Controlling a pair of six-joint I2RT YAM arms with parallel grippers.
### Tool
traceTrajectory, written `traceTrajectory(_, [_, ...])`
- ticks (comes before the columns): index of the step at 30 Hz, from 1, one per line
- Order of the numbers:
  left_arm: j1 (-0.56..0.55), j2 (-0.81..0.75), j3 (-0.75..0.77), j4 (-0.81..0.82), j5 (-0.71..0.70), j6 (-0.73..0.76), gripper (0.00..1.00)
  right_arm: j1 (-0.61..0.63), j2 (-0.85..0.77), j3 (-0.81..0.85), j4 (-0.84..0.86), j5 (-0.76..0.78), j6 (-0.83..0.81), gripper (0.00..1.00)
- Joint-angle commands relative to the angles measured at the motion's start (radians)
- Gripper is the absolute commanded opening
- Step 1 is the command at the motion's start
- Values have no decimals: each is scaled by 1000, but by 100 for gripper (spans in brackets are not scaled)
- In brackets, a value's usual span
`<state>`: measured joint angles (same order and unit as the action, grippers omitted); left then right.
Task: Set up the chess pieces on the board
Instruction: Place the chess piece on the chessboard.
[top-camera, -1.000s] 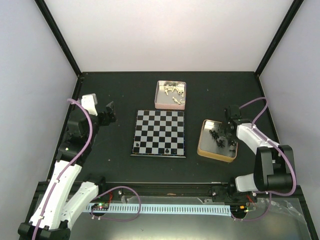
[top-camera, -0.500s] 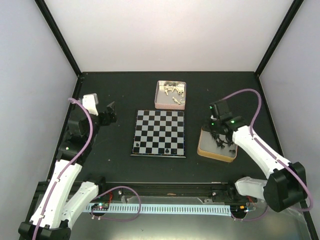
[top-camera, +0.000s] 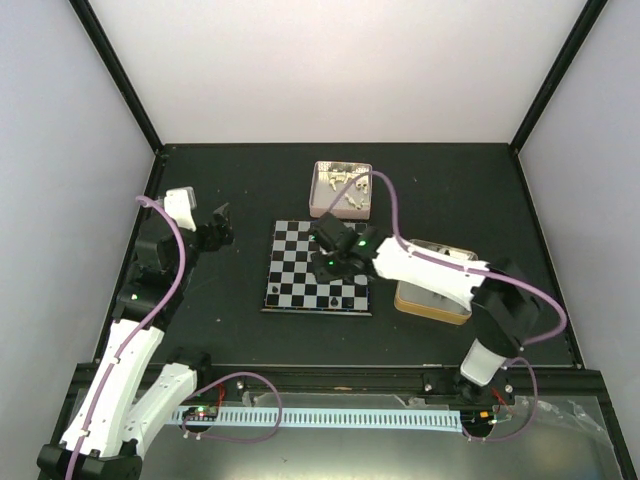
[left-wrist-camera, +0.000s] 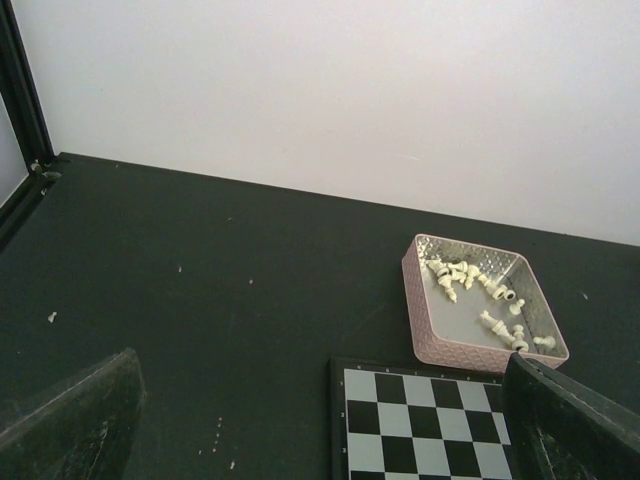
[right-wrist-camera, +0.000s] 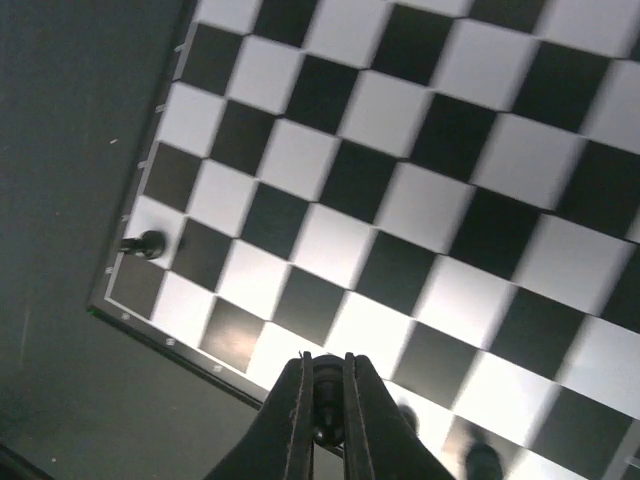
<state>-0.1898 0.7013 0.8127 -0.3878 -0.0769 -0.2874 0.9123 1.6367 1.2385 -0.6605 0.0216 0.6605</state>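
The board (top-camera: 290, 250) lies in the middle of the table, with three black pieces standing in its two nearest rows. My right gripper (top-camera: 328, 262) hovers over the board's near half. In the right wrist view the right gripper (right-wrist-camera: 325, 400) is shut on a black chess piece (right-wrist-camera: 325, 385) above the board's (right-wrist-camera: 330, 130) edge squares. One black piece (right-wrist-camera: 148, 243) stands on the edge square next to a corner square, and two more are blurred at lower right. My left gripper (top-camera: 218, 224) is open and empty, left of the board. It shows open in the left wrist view (left-wrist-camera: 330, 400).
A pink tin (top-camera: 341, 189) with several white pieces stands just behind the board and shows in the left wrist view (left-wrist-camera: 480, 310). A gold-rimmed tin (top-camera: 432, 290) sits right of the board, partly hidden by the right arm. Black frame posts border the table.
My right arm has swung left from the gold tin to over the board, carrying a black piece. The left arm has not moved.
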Motion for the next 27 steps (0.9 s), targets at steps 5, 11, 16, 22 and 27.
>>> traceTrajectory(5, [8, -8, -4, 29, 16, 13, 99, 127, 204, 195, -21, -22, -10, 1])
traceTrajectory(11, [8, -9, -4, 27, 16, 15, 99, 165, 311, 289, -52, -12, -21, 1])
traceTrajectory(16, [9, -9, -3, 28, 14, 15, 99, 169, 357, 307, -54, -1, -21, 1])
traceTrajectory(22, [8, -10, -6, 29, 16, 12, 99, 169, 400, 315, -41, -15, -12, 1])
traceTrajectory(27, [8, -9, -5, 27, 12, 11, 99, 168, 415, 313, -32, -15, -7, 1])
